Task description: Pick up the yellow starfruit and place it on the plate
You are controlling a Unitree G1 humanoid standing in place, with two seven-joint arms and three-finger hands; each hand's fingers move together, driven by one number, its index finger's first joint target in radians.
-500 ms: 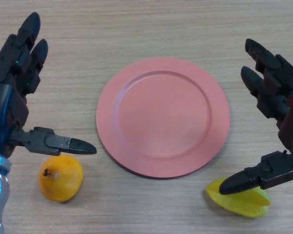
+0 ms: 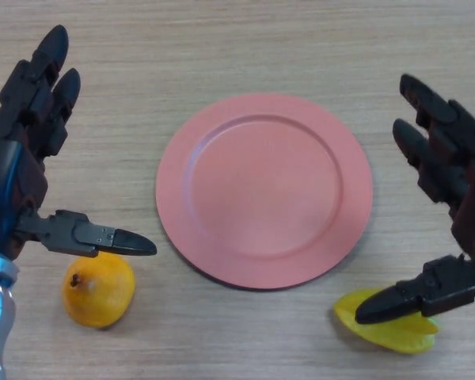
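Two hands spread open: right hand (image 2: 451, 198) over the starfruit (image 2: 392, 328) at the plate's (image 2: 222, 261) five o'clock edge; left hand (image 2: 20, 166) above an orange (image 2: 97, 289) at eight o'clock.

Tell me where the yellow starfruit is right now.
In the head view the yellow starfruit lies on the table at the lower right, just off the pink plate's lower-right rim, partly under the thumb of the open right hand.

Yellow starfruit (image 2: 388, 331) lies flat on the table near the empty pink plate (image 2: 264, 188).
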